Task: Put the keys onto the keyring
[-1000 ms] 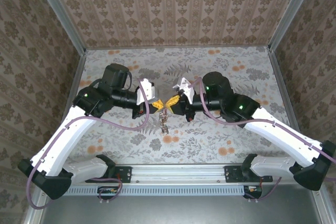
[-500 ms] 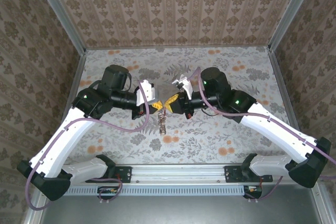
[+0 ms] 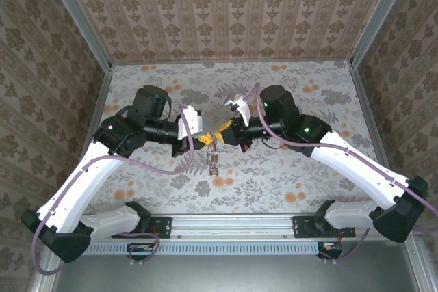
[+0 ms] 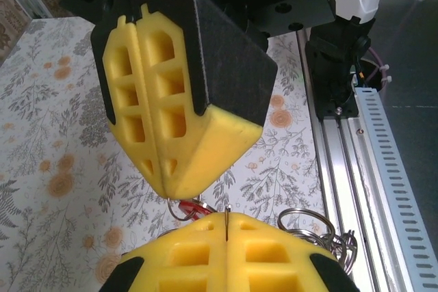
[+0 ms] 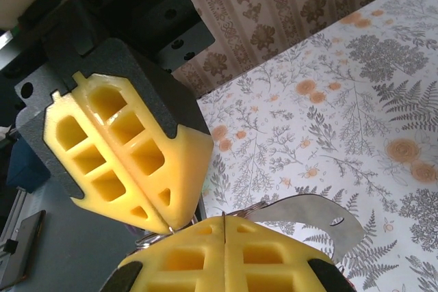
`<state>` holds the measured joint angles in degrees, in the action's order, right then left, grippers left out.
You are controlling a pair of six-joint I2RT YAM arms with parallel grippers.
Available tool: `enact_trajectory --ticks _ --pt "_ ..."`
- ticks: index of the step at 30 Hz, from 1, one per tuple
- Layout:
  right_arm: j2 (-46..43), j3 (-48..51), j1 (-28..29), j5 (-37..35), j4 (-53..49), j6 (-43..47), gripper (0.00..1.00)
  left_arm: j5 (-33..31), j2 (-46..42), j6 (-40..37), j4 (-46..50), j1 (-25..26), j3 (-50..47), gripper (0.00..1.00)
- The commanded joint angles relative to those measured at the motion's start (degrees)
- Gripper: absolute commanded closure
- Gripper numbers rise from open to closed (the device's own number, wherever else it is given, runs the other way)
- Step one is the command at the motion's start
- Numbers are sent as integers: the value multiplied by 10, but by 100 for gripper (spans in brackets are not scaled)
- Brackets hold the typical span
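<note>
From overhead I see my left hand and right hand meeting tip to tip at the centre of the frame, above the floral table, and both are clenched tight. The keyring dangles as a thin brownish-grey strand just below that meeting point, though I cannot tell which hand grips it. In the left wrist view, a red key sits low centre, between the two hands' yellow tips, with silvery rings at lower right.
</note>
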<state>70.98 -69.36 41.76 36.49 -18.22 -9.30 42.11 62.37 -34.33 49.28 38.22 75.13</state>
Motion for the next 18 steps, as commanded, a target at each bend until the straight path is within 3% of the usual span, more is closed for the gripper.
enact_trajectory --ticks 1,7,18 --pt "-26 4 -5 9 14 -14 100 -15 -11 1 -21 3 -2 100" --pt "-38 20 -6 11 32 -35 100 -48 -23 12 -52 3 -14 100" --pt "-18 27 -6 19 70 -65 100 -36 -36 23 -82 4 -26 100"
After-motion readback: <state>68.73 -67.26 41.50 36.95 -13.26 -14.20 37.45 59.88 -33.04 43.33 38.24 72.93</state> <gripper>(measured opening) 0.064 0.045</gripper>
